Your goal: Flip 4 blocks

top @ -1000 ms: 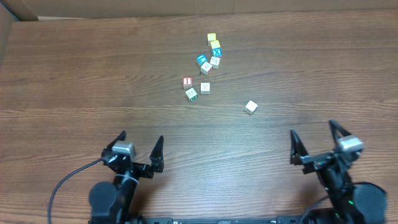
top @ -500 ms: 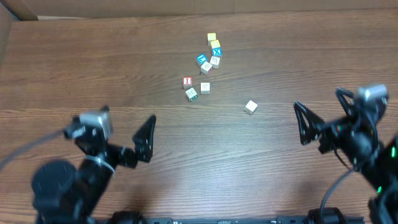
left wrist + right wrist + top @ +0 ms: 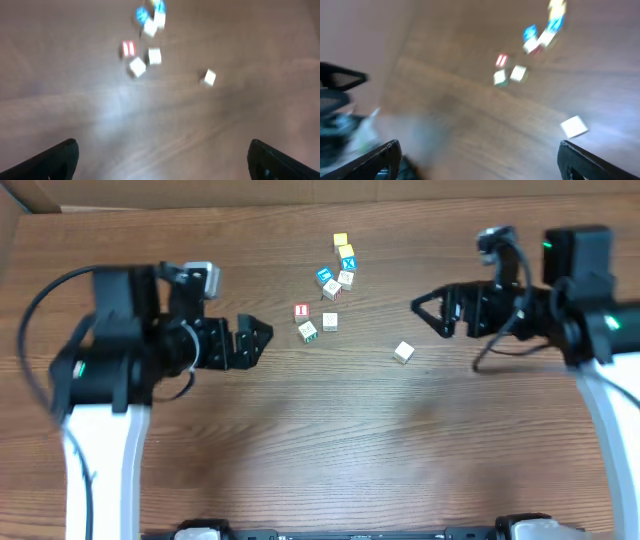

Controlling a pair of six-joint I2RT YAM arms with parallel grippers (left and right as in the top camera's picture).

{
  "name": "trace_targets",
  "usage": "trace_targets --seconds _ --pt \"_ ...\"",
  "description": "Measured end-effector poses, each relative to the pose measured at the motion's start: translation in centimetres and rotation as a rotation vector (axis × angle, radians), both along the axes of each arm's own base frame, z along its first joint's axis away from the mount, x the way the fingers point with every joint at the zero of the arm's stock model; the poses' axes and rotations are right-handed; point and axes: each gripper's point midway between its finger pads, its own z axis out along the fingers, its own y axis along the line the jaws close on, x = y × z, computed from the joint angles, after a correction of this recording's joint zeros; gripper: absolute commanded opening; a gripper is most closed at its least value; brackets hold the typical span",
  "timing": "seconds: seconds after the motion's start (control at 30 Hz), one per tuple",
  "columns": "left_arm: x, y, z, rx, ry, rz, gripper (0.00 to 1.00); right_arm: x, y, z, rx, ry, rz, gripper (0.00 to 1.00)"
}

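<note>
- Your left gripper: jaws stood wide apart with nothing between them, on the left side of the blocks.
- Your right gripper: jaws were equally spread and empty, on the right side of the blocks.
- Red-and-white block, green-marked block and cream block: lay close together on the wooden table.
- Second cream block: lay well apart, to their right.
- Yellow and blue cubes: clustered just beyond the trio.

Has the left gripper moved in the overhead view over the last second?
Yes. The left gripper has swung up from the bottom of the view to just left of the green-marked block, which has stayed put.
</note>
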Motion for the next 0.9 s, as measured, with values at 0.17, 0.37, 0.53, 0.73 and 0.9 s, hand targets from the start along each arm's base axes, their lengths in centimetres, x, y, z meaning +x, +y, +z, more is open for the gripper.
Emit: trace_targets --seconds 0.17,0.37,0.53,0.73,0.9 --pt "1.0 -0.3 -4.3 -0.015 0.184 -0.009 0.04 1.5 1.1 -3.8 0.055 0.165 0.025 0.46" --pt "2.6 -0.2 -7.7 -0.013 0.284 -0.010 0.04 4.1 0.2 -8.0 -0.004 0.292 -0.116 0.19" --pt "3.8 0.4 -10.5 0.025 0.344 0.003 0.49 6.1 -0.1 -10.8 -0.136 0.314 -0.275 0.59" --pt "5.3 1.0 -13.7 0.056 0.406 0.031 1.00 6.3 2.0 -15.3 -0.303 0.376 -0.380 0.89" --pt "5.9 1.2 -15.0 0.063 0.429 0.050 1.00 5.5 2.2 -19.2 -0.426 0.458 -0.472 0.87"
